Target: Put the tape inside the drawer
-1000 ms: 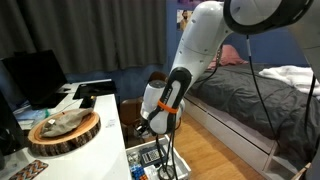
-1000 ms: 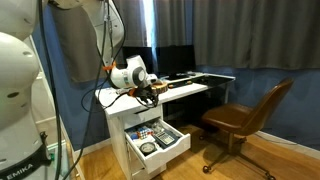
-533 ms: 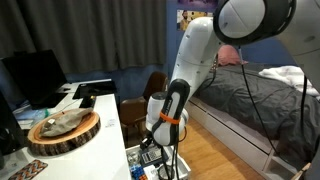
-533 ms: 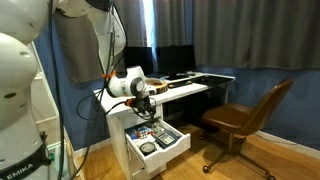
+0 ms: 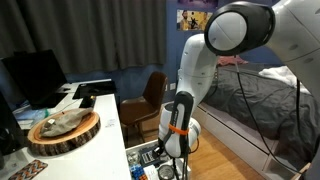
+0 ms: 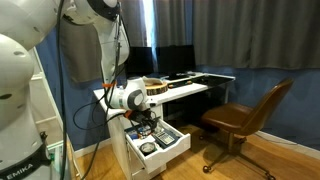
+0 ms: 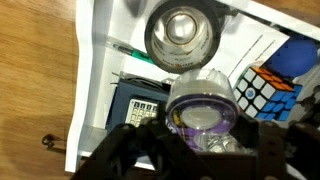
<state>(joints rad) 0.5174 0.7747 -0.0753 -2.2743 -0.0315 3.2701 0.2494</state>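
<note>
The arm (image 5: 186, 85) has dropped since a second ago, bringing the gripper (image 7: 200, 140) down over the open drawer (image 7: 94, 60). Nearest the wrist camera, its fingers (image 7: 128, 150) sit about half open around the tape (image 7: 201, 104), held low over the drawer. The roll looks light, stiff and slick, best pinched across its outer rim. The finger ends are blurred; farther off, in both exterior views, the arm hides the tape.

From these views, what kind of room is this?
Probably a bedroom doubling as a home office: a bed with grey bedding, a white desk with monitors, and a swivel chair.
</note>
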